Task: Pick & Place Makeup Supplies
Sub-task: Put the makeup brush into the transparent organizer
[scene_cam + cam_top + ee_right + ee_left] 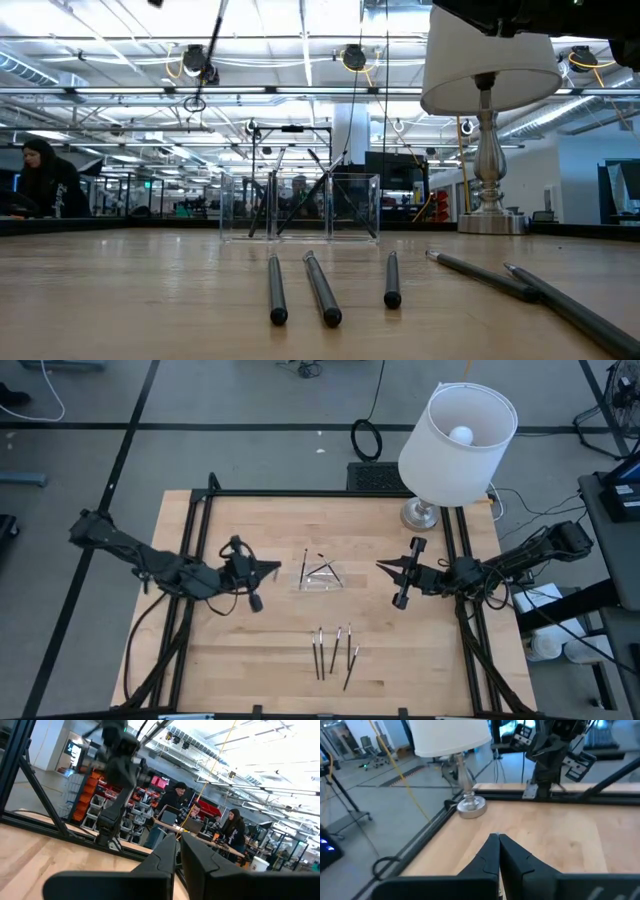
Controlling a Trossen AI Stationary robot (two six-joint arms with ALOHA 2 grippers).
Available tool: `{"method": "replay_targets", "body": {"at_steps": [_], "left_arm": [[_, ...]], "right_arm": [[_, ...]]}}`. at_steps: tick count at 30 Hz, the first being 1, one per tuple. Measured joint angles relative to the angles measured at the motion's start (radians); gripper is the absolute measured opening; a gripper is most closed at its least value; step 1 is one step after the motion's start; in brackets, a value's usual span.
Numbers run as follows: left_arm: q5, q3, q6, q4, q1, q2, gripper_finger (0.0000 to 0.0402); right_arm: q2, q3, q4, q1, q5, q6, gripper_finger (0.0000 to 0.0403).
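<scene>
Several thin dark makeup sticks (335,652) lie side by side on the near part of the table, and the low view shows them close up (322,290). A few more sticks (318,569) lean inside the small clear tray (322,584) at the table's middle, which also appears in the low view (300,208). My left gripper (276,568) is shut and hovers left of the tray, pointing at it. My right gripper (381,567) is shut and hovers right of the tray, facing it. Each wrist view shows shut, empty fingers: left (498,838), right (178,838).
A table lamp with a white shade (458,432) stands on its silver base (471,806) at the far right corner. A black frame (330,493) runs along the table's edges. People sit at desks in the room beyond (232,827). Bare wood lies between the tray and the near sticks.
</scene>
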Motion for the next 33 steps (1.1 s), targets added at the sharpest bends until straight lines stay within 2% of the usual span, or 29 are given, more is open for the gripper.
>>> {"method": "replay_targets", "body": {"at_steps": [6, 12, 17, 33], "left_arm": [[0.053, -0.233, 0.054, 0.455, 0.035, 0.011, 0.0000], [0.062, -0.366, 0.067, 0.764, 0.089, 0.085, 0.0000], [0.069, -0.398, 0.057, 0.853, 0.130, 0.165, 0.0000], [0.093, -0.389, -0.014, 0.852, 0.228, 0.327, 0.0000]], "right_arm": [[0.000, 0.000, -0.003, 0.000, 0.000, 0.022, 0.0020], [0.000, 0.000, -0.003, 0.000, 0.000, 0.014, 0.0020], [0.000, 0.000, -0.003, 0.000, 0.000, 0.012, 0.0020], [0.000, 0.000, -0.006, -0.001, 0.000, 0.011, 0.0020]]}}
